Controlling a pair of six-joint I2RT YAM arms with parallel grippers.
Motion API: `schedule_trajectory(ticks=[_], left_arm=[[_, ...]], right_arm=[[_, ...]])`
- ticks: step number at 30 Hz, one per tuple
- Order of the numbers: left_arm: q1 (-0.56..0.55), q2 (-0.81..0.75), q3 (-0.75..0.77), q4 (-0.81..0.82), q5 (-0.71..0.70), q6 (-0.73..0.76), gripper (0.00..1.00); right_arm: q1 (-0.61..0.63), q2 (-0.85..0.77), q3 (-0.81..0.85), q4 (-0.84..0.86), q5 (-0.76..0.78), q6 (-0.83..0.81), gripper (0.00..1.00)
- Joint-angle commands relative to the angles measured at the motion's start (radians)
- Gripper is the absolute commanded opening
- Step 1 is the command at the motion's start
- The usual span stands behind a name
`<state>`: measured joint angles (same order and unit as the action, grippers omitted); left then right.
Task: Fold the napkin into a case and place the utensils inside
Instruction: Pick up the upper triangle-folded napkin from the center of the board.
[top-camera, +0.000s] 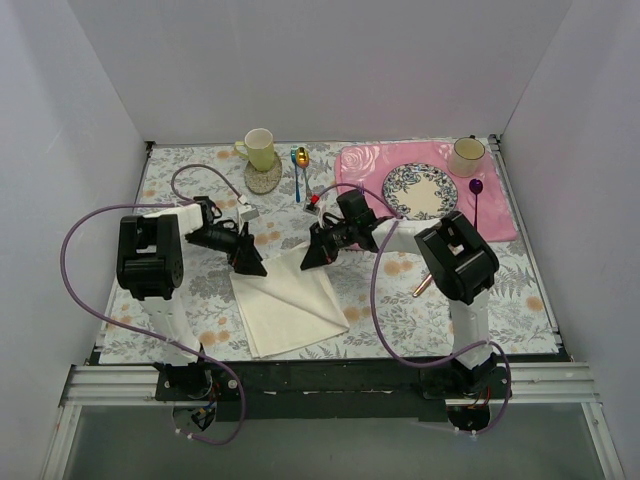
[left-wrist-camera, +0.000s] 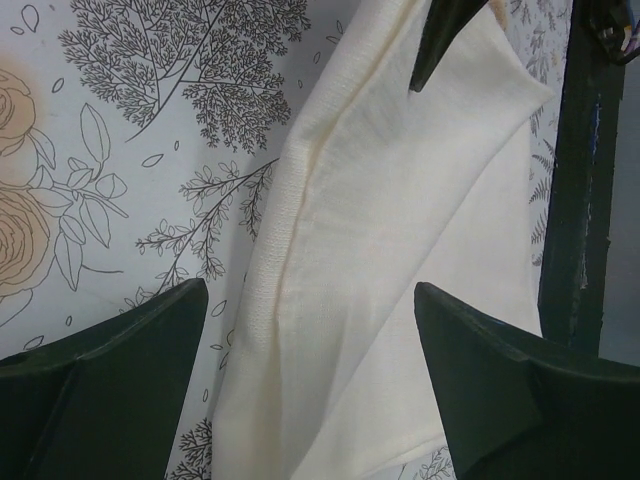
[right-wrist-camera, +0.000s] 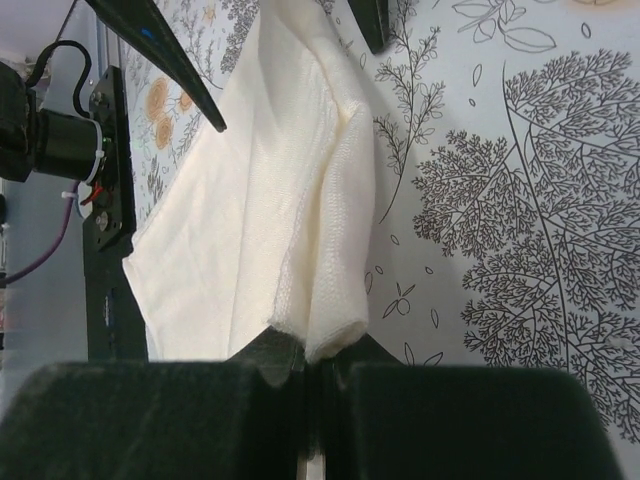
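The cream-white napkin (top-camera: 285, 300) lies folded on the floral tablecloth, between the arms. My right gripper (top-camera: 312, 255) is shut on its far right corner and holds that corner raised; the pinched cloth (right-wrist-camera: 320, 300) shows at the gripper (right-wrist-camera: 315, 350). My left gripper (top-camera: 250, 262) is open over the napkin's far left edge, with its jaws on either side of the cloth (left-wrist-camera: 400, 200) in the left wrist view (left-wrist-camera: 310, 380). The copper knife (top-camera: 422, 285) pokes out from under the right arm. A gold spoon (top-camera: 302, 156) and a blue-green utensil lie at the back.
A pink rose placemat (top-camera: 500, 215) at the back right holds a patterned plate (top-camera: 418, 190), a cup (top-camera: 467, 155) and a purple spoon (top-camera: 477, 195). A yellow-green mug (top-camera: 260, 148) stands on a coaster at the back. White walls enclose the table.
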<state>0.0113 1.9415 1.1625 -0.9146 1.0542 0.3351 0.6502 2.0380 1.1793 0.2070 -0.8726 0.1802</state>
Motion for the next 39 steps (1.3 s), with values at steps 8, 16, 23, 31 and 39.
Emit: schedule_trajectory(ticks=[8, 16, 23, 31, 39], left_arm=[[0.053, 0.043, -0.008, -0.033, -0.031, 0.064, 0.75], [0.052, 0.079, 0.015, -0.134, 0.009, 0.131, 0.61], [0.058, 0.126, 0.045, -0.228, 0.039, 0.199, 0.46], [0.065, 0.126, 0.040, -0.265, 0.050, 0.245, 0.39], [0.062, 0.103, 0.083, -0.248, 0.015, 0.295, 0.66]], right_arm=[[0.005, -0.157, -0.013, -0.009, -0.026, -0.130, 0.01], [0.005, -0.205, -0.020, -0.011, -0.071, -0.168, 0.01], [0.005, -0.234, -0.018, -0.020, -0.100, -0.177, 0.01], [-0.001, -0.249, -0.006, -0.060, -0.127, -0.218, 0.01], [-0.001, -0.237, 0.029, -0.172, -0.172, -0.306, 0.01]])
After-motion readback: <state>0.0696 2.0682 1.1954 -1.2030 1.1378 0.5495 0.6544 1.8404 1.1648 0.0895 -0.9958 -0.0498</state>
